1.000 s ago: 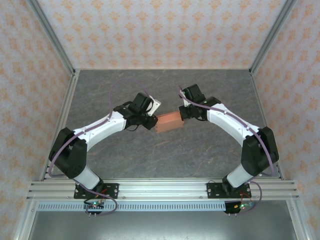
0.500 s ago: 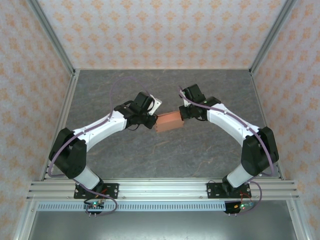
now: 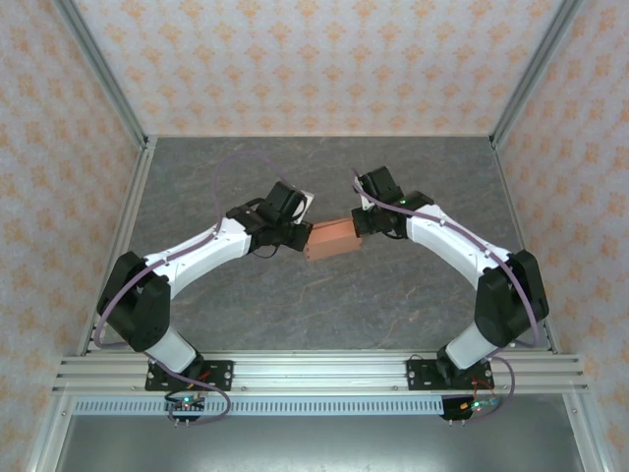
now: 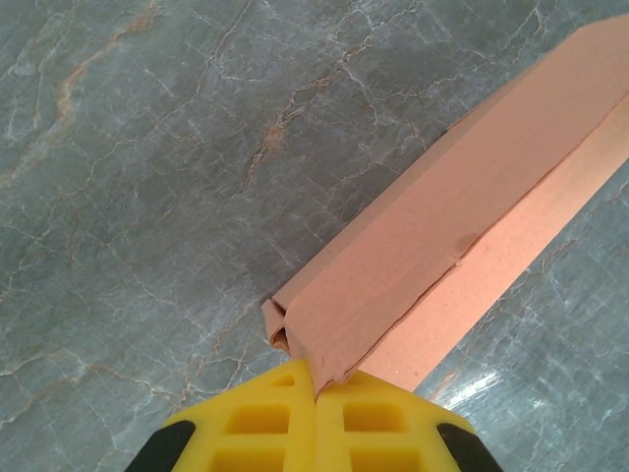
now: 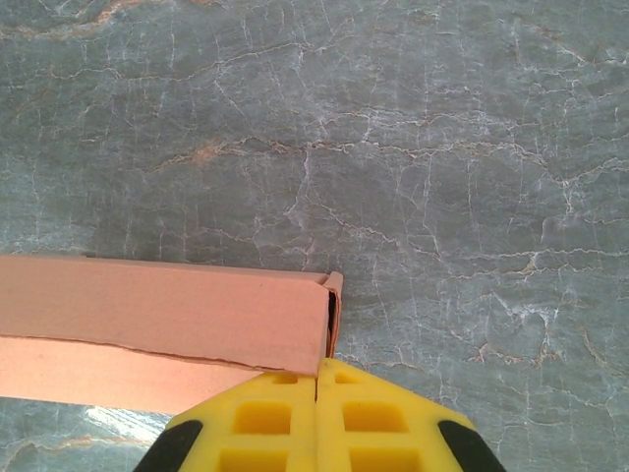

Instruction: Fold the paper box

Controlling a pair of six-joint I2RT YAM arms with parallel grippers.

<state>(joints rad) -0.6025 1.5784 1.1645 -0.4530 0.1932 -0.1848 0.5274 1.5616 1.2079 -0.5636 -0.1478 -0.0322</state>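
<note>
From above and behind we look down on the whole table point(image 3: 393, 305), while both wrist cameras sit close over opposite ends of the paper box point(image 3: 331, 237).

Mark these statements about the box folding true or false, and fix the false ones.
The salmon-orange paper box is between the two arms. True.
The left arm's yellow fingers stand wide open. False: they are shut on a corner of the box.
The right arm's yellow fingers pinch the box's other end. True.
The box is a flat unfolded sheet. False: it is folded into a long rectangular shape.
The table is grey and marbled. True.
</note>
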